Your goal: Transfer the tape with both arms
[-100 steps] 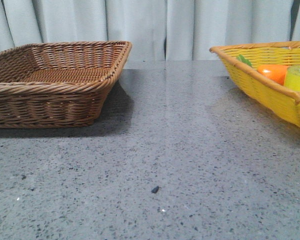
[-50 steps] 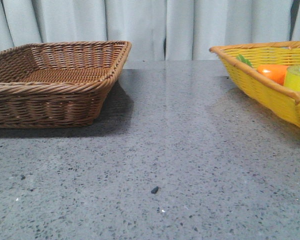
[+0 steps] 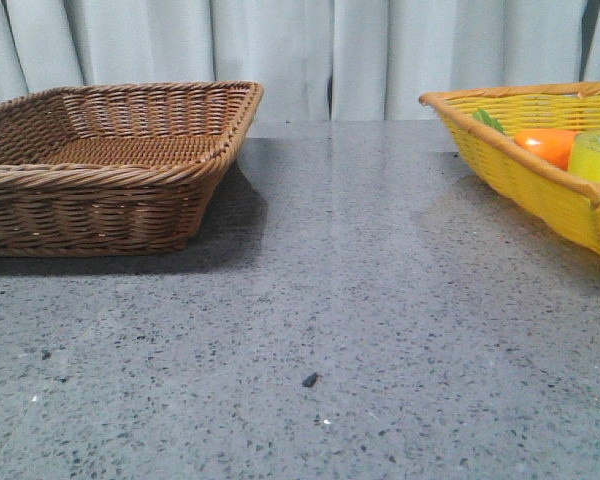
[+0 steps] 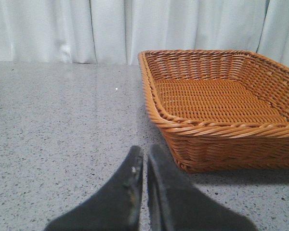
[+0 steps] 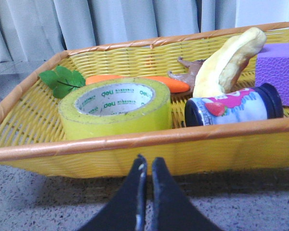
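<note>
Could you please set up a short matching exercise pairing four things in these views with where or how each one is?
Things:
1. tape
2. brown basket
3. bottle
4. left gripper

States:
A. lying on its side in the yellow basket, beside the banana
B. fingers nearly together, holding nothing
C. lying flat in the yellow basket, in front of the carrot
D. holds nothing

Pairs: 1-C, 2-D, 3-A, 4-B

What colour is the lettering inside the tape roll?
Green, on the white core of the yellow tape roll; the right wrist view shows it best.
</note>
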You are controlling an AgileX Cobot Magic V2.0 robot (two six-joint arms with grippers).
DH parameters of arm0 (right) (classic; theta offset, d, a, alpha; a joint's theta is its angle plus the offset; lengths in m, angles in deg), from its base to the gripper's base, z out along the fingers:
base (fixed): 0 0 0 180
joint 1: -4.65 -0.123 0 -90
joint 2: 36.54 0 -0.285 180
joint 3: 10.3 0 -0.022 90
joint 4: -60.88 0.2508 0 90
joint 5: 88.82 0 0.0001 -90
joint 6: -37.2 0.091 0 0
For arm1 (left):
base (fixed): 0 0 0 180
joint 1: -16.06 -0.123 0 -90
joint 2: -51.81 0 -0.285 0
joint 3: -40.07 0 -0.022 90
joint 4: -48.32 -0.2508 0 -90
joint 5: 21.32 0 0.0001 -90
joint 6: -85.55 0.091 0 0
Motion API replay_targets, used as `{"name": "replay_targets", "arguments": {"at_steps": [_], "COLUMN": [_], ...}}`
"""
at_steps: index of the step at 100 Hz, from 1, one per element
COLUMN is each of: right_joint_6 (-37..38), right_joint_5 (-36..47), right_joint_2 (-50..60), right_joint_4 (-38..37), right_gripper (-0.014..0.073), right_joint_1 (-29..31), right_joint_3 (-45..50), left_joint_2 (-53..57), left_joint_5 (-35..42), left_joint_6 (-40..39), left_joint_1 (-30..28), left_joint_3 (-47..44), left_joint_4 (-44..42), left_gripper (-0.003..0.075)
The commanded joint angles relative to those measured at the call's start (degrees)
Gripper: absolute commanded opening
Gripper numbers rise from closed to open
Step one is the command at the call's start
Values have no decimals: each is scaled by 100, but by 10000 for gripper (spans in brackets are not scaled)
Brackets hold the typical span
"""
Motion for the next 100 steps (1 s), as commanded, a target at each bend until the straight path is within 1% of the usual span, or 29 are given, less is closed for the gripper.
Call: {"name": "replay_targets", "arguments": {"at_steps": [1, 20, 27, 41, 67, 73, 79, 89, 100], "right_joint_6": [-27, -27, -27, -27, -27, -27, -27, -27, -27], "right_joint_5": [521, -66, -365, -682, -967, -806, -405, -211, -739], "right_joint_2": [98, 86, -5, -398, -1682, -1965, -2203, -2499, -2908], "right_joint_4": [-1, -1, -1, 6, 159, 184, 196, 196, 196], "right_gripper": [-74, -74, -73, -55, -56, -56, -56, -56, -55], "right_joint_1": [31, 21, 21, 21, 21, 21, 21, 21, 21], "right_joint_3": [69, -433, -706, -1246, -2381, -2595, -2635, -2682, -3037], "left_joint_2": [159, -127, -376, -1036, -2162, -2312, -2420, -2488, -2516], "left_joint_5": [502, 414, 320, 322, 348, 361, 472, 532, 532], "left_joint_6": [-42, -42, -42, -42, -42, -42, -42, -42, -42], "left_joint_1": [-21, -21, -21, -21, -21, -21, -21, -21, -21], "left_joint_3": [48, 501, 812, 1427, 2307, 2397, 2427, 2427, 2427], "left_joint_4": [38, 38, 0, 0, 49, 49, 65, 267, 346], "left_gripper": [-21, -21, -21, -21, -21, -21, -21, -21, -21]}}
